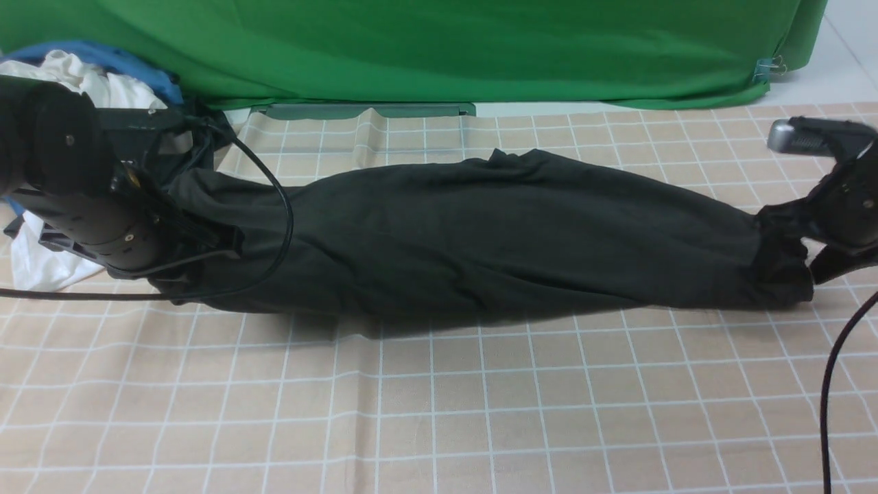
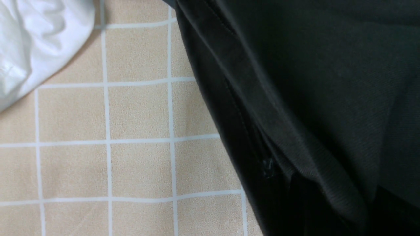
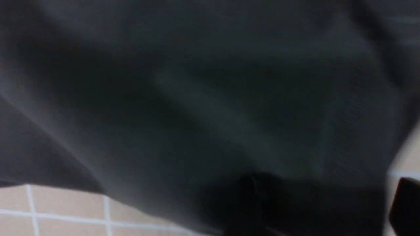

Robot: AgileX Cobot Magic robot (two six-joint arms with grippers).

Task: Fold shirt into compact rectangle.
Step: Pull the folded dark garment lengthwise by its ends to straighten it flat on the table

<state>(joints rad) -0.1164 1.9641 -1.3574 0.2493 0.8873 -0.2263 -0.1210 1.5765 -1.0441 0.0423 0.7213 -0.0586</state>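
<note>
the shirt (image 1: pixel 480 240) lies stretched in a long, spindle-shaped bundle across the middle of the table, running from the left gripper (image 1: pixel 209 240) to the right gripper (image 1: pixel 799 240). it is plain black knit, soft and matte, with shallow lengthwise creases and a small peak on its far edge. a dark shadow sits under its near edge.

the left gripper is closed on the shirt's left end, where the fabric bunches around it. the left wrist view shows a stitched hem (image 2: pixel 249 108) running diagonally close to the camera.

the right gripper's fingers stand wide apart at the shirt's gathered right end. the fabric lies against them, not pinched. the right wrist view is blurred, mostly dark cloth, with one dark finger (image 3: pixel 407 206) at the edge.

the cloth (image 1: pixel 439 412) on the table is tan with a white grid and a few fold lines. a green backdrop (image 1: pixel 439 48) hangs behind, a clip (image 1: pixel 772 67) at its right corner, and pale floor (image 1: pixel 847 62) beyond. at the far left a crumpled white garment (image 1: pixel 41 267) lies with blue fabric (image 1: pixel 130 62) behind it. a black cable (image 1: pixel 287 206) loops over the shirt's left end.
</note>
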